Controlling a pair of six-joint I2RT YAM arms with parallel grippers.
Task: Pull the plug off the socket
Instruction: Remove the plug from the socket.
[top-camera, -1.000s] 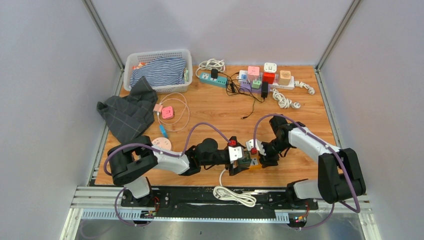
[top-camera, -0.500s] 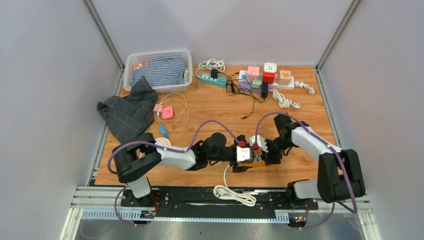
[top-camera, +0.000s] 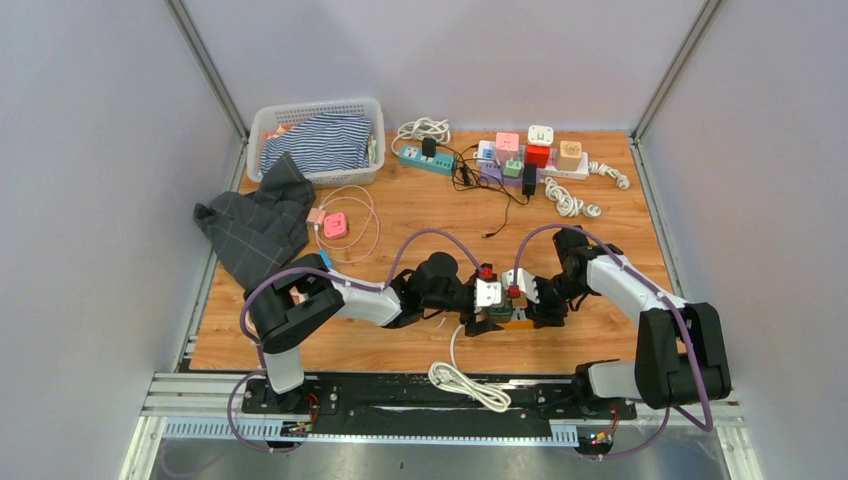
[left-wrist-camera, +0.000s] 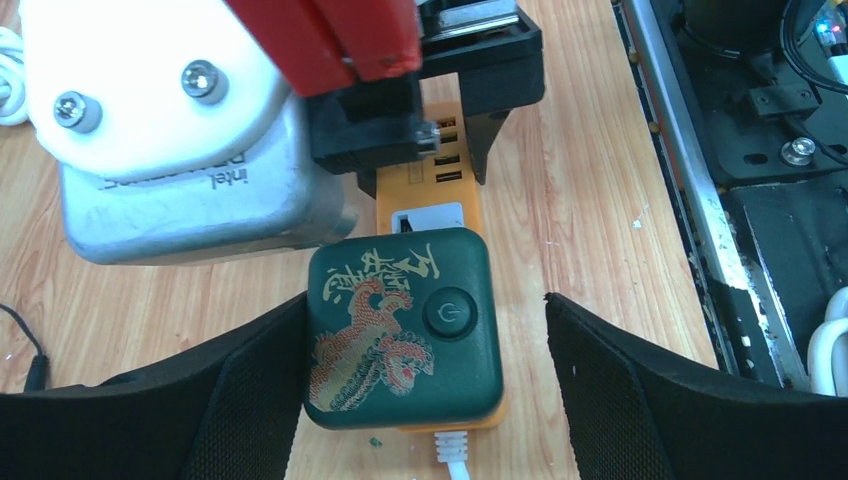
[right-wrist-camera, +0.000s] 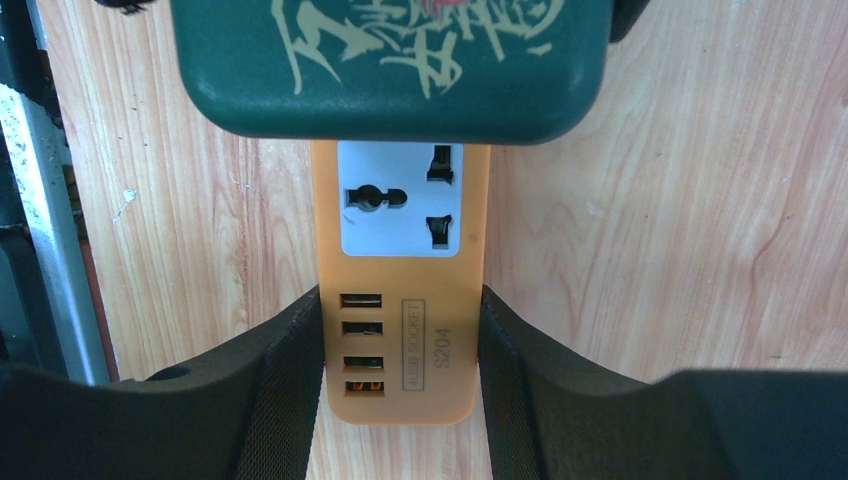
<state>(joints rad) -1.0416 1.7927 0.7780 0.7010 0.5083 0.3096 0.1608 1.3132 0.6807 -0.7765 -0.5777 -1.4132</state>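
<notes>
Table, light wooden top: white plastic lattice basket at the far left corner; dark grey checked cloth draped over the left edge just in front of it; small pink square socket near the cloth. Far edge: teal power strip beside a coiled white cable, and a white power strip carrying coloured cube adapters. Near edge, centre: orange plastic power strip, lying flat.

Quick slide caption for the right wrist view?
Right gripper clamps the USB end of the orange power strip; the green dragon-print plug sits beyond its empty socket.
</notes>
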